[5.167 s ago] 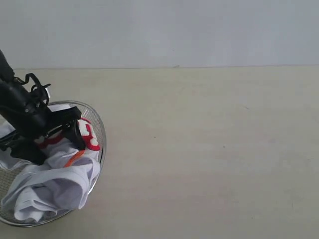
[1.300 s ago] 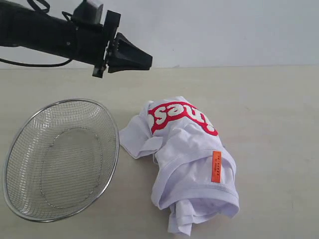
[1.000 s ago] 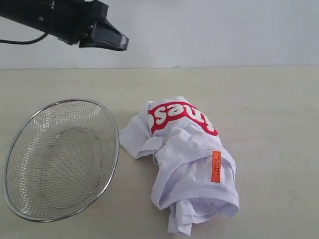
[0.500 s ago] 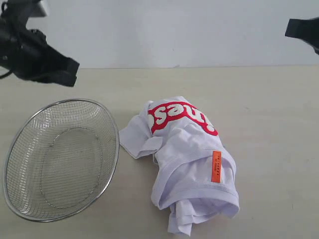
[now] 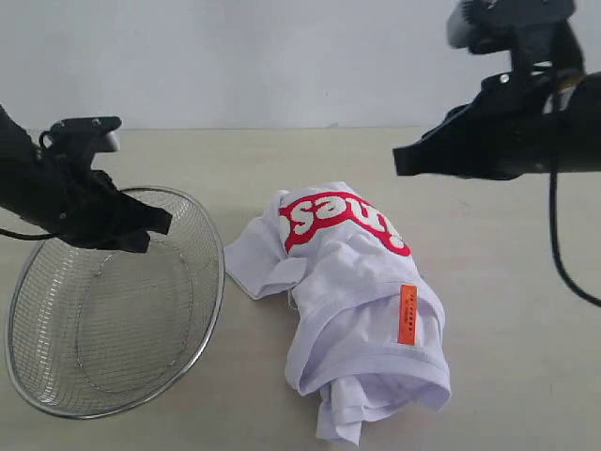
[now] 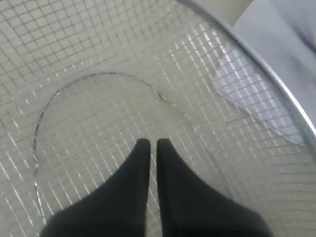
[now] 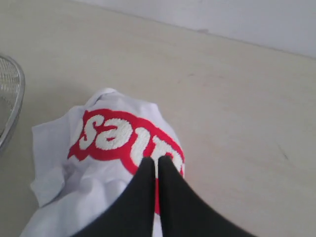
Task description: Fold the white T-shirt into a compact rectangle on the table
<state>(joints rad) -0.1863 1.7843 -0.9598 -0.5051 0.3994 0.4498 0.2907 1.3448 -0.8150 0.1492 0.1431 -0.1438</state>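
White T-shirt (image 5: pixel 352 310) lies bunched on the bench (image 5: pixel 507 310), about mid-scene and just right of the wire basket (image 5: pixel 222 282). One loose flap (image 5: pixel 249 263) reaches left, close to the basket rim; whether it touches, cannot tell.

Left hand (image 5: pixel 164 224): fingers pressed together, holding nothing, hanging over the basket's far side with bare mesh under it. Right hand (image 5: pixel 402 162): fingers also together, empty, raised above the shirt. Its wrist view looks down on the red lettering (image 5: pixel 343 218).

Step in hand, as I read it: getting the heap opened out flat before any fold can be made. Nothing is folded yet.

To do it well:
- Part the fingers before coming down; closed tips would only poke the cloth.
- Take an outer edge or corner, not the thick middle, so that few layers come up.
- Bring the left hand clear of the basket and over to the flap side, so the two hands hold separate corners.
- Draw the cloth rightward, away from the basket rim, where it might snag.

Lie of the shirt: the bundle is longer than wide. Its long axis runs far to near, leaning slightly right toward the near end. The lettered end points far; the lettering reads upside down from the exterior camera. Orange tag (image 5: pixel 408 315) sits on the right flank, past midway toward the near end. The near end is a rolled, thicker wad.
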